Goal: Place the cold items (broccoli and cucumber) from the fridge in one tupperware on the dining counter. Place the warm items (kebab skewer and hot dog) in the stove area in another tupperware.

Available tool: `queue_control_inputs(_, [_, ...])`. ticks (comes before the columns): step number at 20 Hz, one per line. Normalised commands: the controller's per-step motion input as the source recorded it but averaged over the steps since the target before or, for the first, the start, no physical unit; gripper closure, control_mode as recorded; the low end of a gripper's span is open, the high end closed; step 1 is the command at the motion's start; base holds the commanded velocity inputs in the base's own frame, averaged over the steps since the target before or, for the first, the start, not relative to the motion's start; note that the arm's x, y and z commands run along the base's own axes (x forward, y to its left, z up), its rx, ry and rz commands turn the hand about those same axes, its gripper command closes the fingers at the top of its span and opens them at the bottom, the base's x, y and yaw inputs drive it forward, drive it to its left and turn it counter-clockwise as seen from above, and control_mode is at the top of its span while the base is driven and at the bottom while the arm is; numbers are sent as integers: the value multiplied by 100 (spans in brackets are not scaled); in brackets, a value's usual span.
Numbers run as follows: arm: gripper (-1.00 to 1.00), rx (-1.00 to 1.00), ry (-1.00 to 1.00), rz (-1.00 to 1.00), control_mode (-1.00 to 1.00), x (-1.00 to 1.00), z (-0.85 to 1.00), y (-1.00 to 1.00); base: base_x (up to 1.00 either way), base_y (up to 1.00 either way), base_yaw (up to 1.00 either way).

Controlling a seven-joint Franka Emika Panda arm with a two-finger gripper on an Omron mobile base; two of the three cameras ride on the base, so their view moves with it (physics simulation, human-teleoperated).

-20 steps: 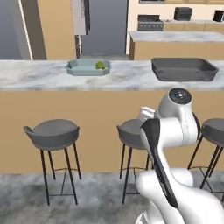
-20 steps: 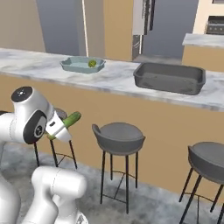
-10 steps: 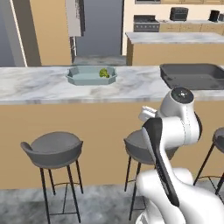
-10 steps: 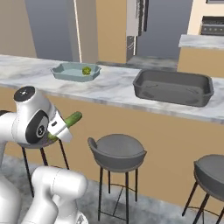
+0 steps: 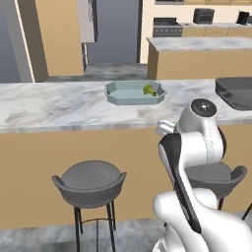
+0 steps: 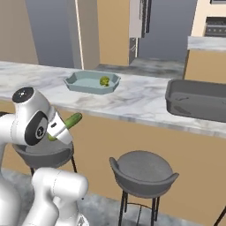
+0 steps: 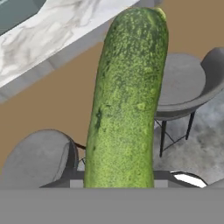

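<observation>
I am looking from the right base view, where my pincer (image 6: pixel 62 128) is sitting low at the left, below the edge of the marble bench (image 6: pixel 132 103), and it is clamped on the cucumber (image 6: pixel 70 122), whose free end is sticking up and to the right. Further right on the bench the light blue tupperware (image 6: pixel 73 81) is holding the broccoli (image 6: pixel 104 81), and the dark tupperware (image 6: pixel 198 108) is lying well apart from it at the far right. Two grey stools (image 6: pixel 143 170) are standing in front of the bench, one behind my arm and one to its right. In the hand view the cucumber (image 7: pixel 127 100) is rising straight up along the middle, with the bench edge (image 7: pixel 52 37) at upper left and a stool seat (image 7: pixel 183 83) at the right
</observation>
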Motion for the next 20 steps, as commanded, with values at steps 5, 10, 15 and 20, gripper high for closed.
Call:
queue_control_inputs(5, [100, 0, 0, 0, 100, 0, 0, 0, 58, 8, -1])
queue_control_inputs(10, [100, 0, 0, 0, -100, 11, 6, 0, 28, 0, 0])
queue_control_inputs(15, [100, 0, -1, 0, -100, 4, 78, 0, 0, 0, 0])
queue_control_inputs(20, [100, 3, -11, 0, -100, 10, 100, 0, 0, 0, 0])
